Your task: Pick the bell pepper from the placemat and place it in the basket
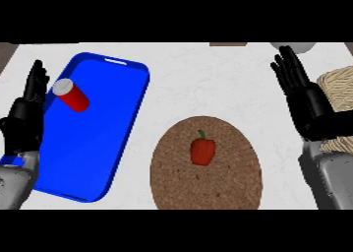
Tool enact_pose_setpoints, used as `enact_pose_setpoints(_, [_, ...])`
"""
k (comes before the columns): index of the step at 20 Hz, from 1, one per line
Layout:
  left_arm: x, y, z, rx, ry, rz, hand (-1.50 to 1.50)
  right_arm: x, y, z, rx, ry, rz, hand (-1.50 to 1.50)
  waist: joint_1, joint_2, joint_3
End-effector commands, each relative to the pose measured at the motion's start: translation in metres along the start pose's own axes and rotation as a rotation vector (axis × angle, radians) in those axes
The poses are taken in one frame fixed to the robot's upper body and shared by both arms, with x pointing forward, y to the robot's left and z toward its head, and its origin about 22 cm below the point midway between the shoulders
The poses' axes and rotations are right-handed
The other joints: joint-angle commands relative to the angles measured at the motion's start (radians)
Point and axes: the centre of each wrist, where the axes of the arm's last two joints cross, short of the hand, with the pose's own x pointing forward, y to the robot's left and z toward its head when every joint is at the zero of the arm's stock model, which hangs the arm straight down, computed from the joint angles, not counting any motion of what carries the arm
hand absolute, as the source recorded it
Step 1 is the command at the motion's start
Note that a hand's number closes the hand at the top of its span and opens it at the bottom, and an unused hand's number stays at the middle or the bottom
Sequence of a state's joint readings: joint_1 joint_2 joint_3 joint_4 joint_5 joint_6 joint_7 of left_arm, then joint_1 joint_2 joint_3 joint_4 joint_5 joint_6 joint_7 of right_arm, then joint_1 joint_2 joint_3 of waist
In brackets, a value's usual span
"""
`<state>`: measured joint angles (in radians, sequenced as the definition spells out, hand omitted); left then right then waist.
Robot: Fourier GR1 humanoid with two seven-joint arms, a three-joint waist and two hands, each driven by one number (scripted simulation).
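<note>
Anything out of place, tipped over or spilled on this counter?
No: the red can stands upright on the blue tray. Nothing is spilled. The bell pepper sits mid-placemat, the basket is at the right edge, and both the left hand and right hand are open.

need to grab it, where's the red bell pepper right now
In the head view, the red bell pepper lies centred on the round brown placemat, right of the blue tray.
</note>
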<state>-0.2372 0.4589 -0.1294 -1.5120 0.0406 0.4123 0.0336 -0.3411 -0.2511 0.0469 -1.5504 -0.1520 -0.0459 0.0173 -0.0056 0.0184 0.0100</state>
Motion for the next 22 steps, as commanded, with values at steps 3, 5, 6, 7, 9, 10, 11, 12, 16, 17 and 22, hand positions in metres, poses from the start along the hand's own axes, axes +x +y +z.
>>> enact_pose_setpoints(3, [-0.055, -0.019, 0.044, -0.133, 0.34, 0.081, 0.0, 0.017, 0.041, -0.027, 0.073, -0.063, -0.11, 1.5, 0.029, -0.01, -0.011])
enact_pose_setpoints(5, [-0.08, -0.025, 0.07, -0.201, 0.539, 0.135, 0.0, 0.036, 0.077, -0.039, 0.111, -0.092, -0.17, 1.5, 0.059, -0.004, -0.014])
enact_pose_setpoints(6, [-0.092, -0.043, 0.089, -0.241, 0.644, 0.169, 0.0, 0.039, 0.084, -0.042, 0.14, -0.1, -0.201, 1.5, 0.054, 0.0, -0.014])
enact_pose_setpoints(7, [-0.092, -0.039, 0.092, -0.303, 0.639, 0.155, 0.0, 0.039, 0.106, -0.036, 0.401, -0.146, 0.022, 1.5, 0.097, 0.002, -0.019])
enact_pose_setpoints(9, [-0.094, -0.036, 0.097, -0.317, 0.671, 0.166, 0.0, 0.032, 0.16, -0.025, 0.404, -0.125, -0.098, 1.5, 0.086, -0.006, -0.013])
enact_pose_setpoints(10, [-0.097, -0.038, 0.095, -0.31, 0.698, 0.161, 0.0, 0.024, 0.174, -0.014, 0.393, -0.115, -0.046, 1.5, 0.063, -0.009, -0.013])
enact_pose_setpoints(11, [-0.096, -0.041, 0.102, -0.324, 0.704, 0.174, 0.0, 0.023, 0.182, -0.016, 0.37, -0.115, 0.033, -1.5, 0.067, -0.012, -0.013])
enact_pose_setpoints(12, [-0.097, -0.042, 0.109, -0.315, 0.708, 0.174, 0.0, 0.017, 0.191, -0.008, 0.352, -0.092, 0.084, -1.5, 0.063, -0.016, -0.013])
enact_pose_setpoints(16, [-0.101, -0.03, 0.103, -0.305, 0.723, 0.173, 0.0, 0.019, 0.216, -0.009, 0.291, -0.023, 0.297, -1.5, 0.042, -0.022, -0.015])
enact_pose_setpoints(17, [-0.104, -0.019, 0.104, -0.285, 0.733, 0.167, 0.0, 0.021, 0.211, -0.012, 0.249, -0.003, 0.386, -1.5, 0.018, -0.034, -0.017])
enact_pose_setpoints(22, [-0.109, -0.014, 0.117, -0.261, 0.766, 0.16, 0.0, 0.048, 0.171, -0.055, 0.158, 0.063, 0.83, -1.5, -0.011, -0.048, -0.019])
